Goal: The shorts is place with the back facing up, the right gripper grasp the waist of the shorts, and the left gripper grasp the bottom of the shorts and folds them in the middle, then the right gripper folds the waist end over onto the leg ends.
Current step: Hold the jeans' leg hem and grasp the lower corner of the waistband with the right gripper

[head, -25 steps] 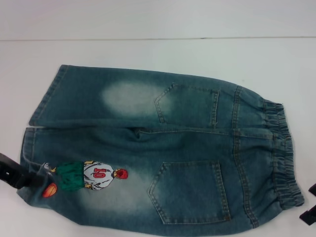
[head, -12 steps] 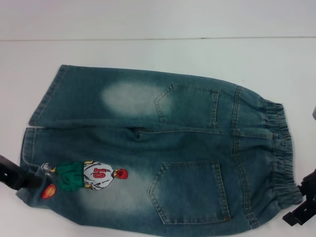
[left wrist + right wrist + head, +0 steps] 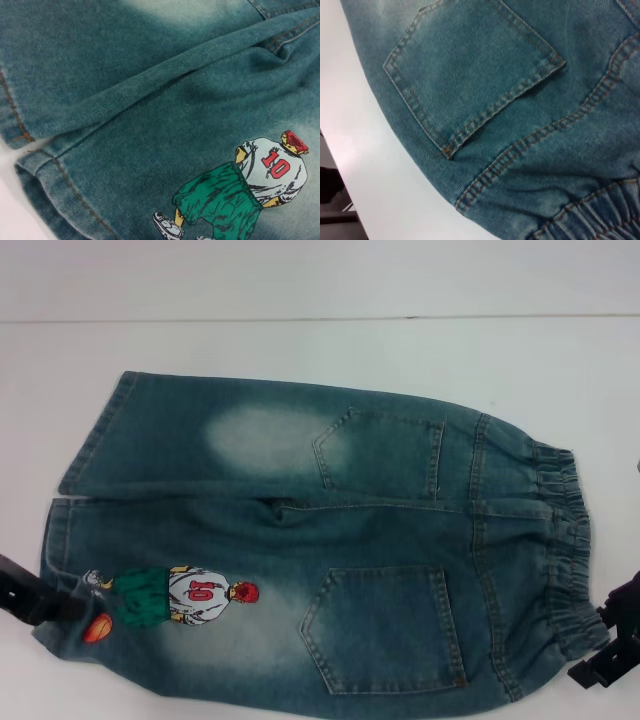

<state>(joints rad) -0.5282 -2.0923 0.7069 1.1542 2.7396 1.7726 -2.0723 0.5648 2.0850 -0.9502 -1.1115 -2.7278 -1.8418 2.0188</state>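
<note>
Your right gripper [image 3: 612, 640] has come in from the frame's edge over the last second and now sits against the near corner of the elastic waistband [image 3: 570, 540], where a moment ago only its tip showed beside the cloth; I read that as the approach to the waist grasp nearly done, though nothing is lifted yet. Your left gripper [image 3: 30, 595] has barely shifted and rests at the hem of the near leg, just beside the cartoon basketball player patch [image 3: 185, 598]. The denim shorts [image 3: 320, 540] lie flat on the white table [image 3: 300, 350], back pockets up, waist to your right, legs to your left, and they have not moved. Both grippers are partly cut off by the picture's edge, and neither wrist view shows its own fingers, but the finger tips in the head view show that the left one is clenched on the cloth and the right one is open. The near edge of the shorts runs out of the head view, so you cannot check the lower hem there.
</note>
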